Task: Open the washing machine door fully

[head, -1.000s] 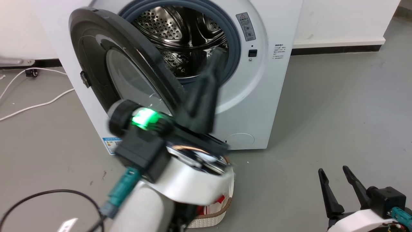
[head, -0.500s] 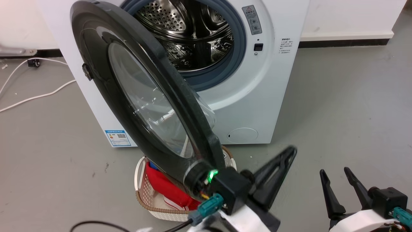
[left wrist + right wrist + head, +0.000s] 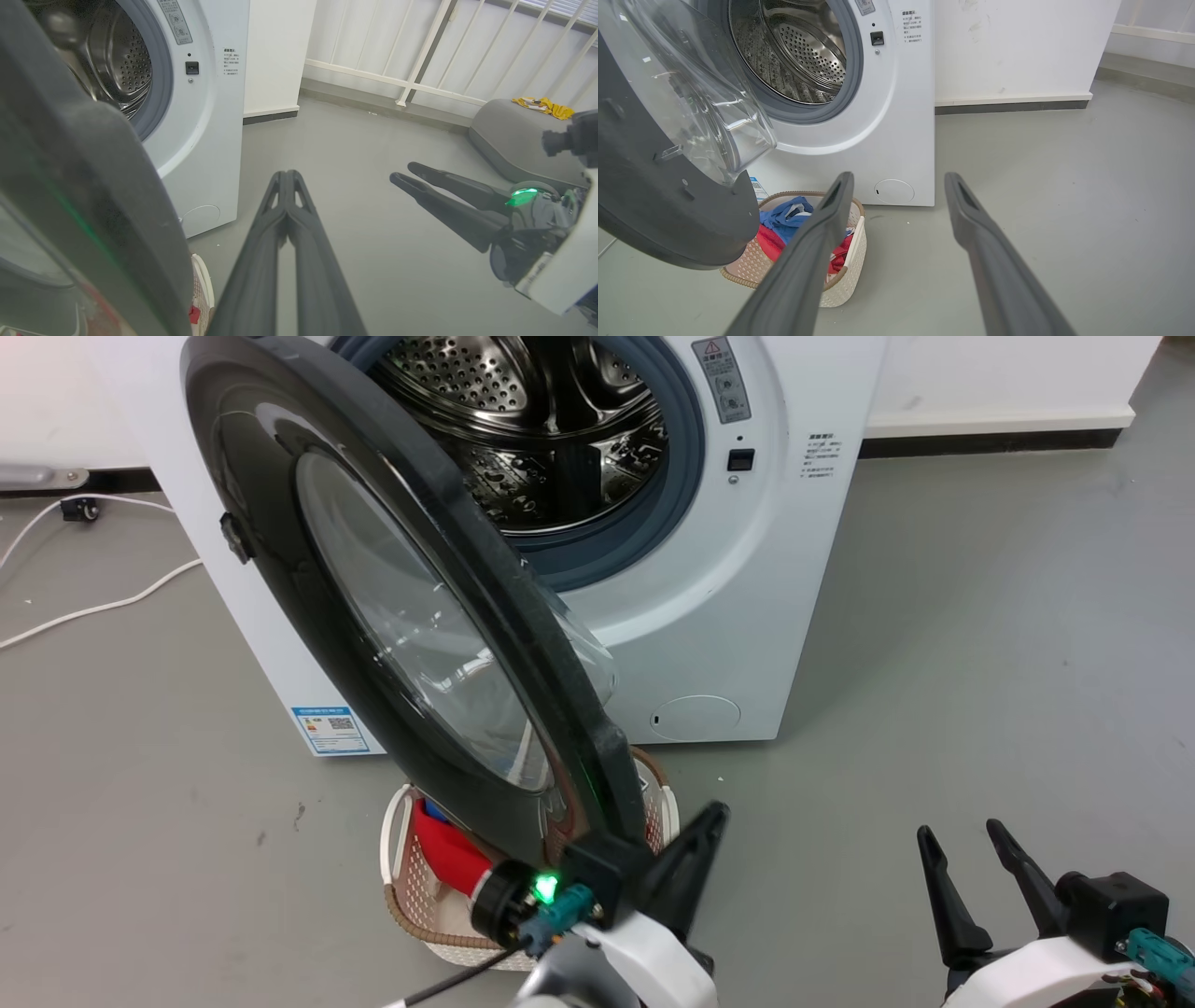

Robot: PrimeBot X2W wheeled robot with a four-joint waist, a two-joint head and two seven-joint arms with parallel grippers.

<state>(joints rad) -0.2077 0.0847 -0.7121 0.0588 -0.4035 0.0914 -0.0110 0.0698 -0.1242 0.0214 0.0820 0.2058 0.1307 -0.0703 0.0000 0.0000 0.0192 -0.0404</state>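
The washing machine door is a glossy black disc with a clear bowl window. It stands swung well out from the white machine, its free edge toward me, and the steel drum is exposed. My left gripper is shut on nothing, just right of the door's lower edge. In the left wrist view its closed fingers point past the door at bare floor. My right gripper rests open at the lower right. Between its spread fingers lies the floor in front of the machine, with the door on the left.
A wicker laundry basket of red and blue clothes sits on the floor under the open door. A white cable runs along the floor at the left. A grey cushion lies below a white railing.
The door has swung further out from the machine. My left gripper has dropped to the door's lower edge. The right arm has stayed put.
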